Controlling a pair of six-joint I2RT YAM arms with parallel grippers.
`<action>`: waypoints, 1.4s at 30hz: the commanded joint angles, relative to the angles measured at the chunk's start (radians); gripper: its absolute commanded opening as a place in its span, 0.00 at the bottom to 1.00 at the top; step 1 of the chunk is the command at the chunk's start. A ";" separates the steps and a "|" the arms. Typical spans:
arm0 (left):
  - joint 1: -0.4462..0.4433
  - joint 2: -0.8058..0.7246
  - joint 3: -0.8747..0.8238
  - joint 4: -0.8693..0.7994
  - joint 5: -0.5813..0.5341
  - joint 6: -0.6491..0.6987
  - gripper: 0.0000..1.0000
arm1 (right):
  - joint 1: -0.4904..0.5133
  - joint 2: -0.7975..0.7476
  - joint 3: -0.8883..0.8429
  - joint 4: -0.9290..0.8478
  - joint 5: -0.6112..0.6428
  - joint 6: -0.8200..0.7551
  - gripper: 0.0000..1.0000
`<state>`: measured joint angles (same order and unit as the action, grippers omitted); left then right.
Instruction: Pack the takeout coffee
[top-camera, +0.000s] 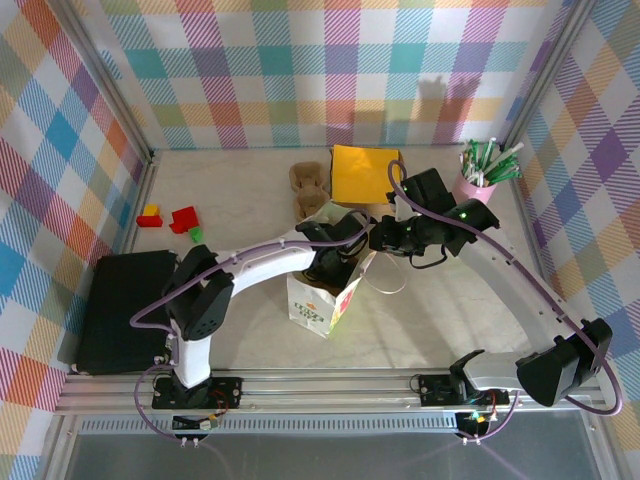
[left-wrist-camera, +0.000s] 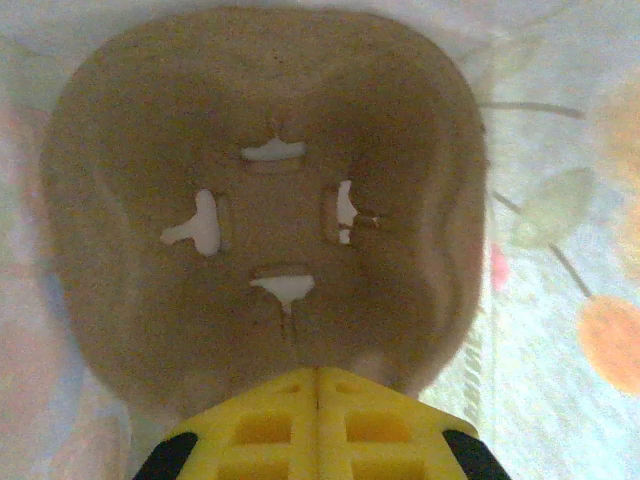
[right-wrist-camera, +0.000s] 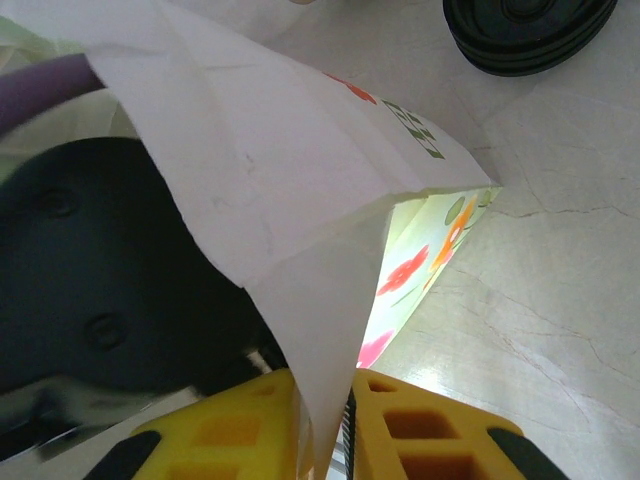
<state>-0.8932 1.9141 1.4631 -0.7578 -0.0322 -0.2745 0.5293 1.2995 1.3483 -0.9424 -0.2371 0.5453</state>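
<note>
right gripper (right-wrist-camera: 325, 410) clamped on bag (right-wrist-camera: 300, 180) rim | left gripper (left-wrist-camera: 318, 405) jaws together | takeout coffee (right-wrist-camera: 528, 30): not in view

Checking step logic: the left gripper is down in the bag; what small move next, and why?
Probably open the left gripper and lift out: it is shut at the edge of the cardboard tray inside the bag, whose rim the right gripper pinches.

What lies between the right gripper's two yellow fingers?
An edge of the paper bag: the right wrist view shows its white wall running down into the right gripper, pinched between both fingers.
</note>
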 joint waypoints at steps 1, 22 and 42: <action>0.011 0.037 -0.018 0.031 -0.001 0.009 0.01 | -0.003 0.007 0.024 -0.007 -0.013 -0.007 0.20; 0.007 0.068 -0.104 0.100 0.052 -0.015 0.01 | -0.003 0.004 0.048 -0.002 -0.008 0.000 0.20; -0.046 -0.207 0.051 -0.090 0.049 -0.082 0.04 | -0.002 0.019 0.087 -0.033 0.053 0.004 0.20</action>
<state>-0.9283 1.7466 1.4834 -0.7727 0.0269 -0.3279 0.5293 1.3121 1.3979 -0.9619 -0.1917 0.5457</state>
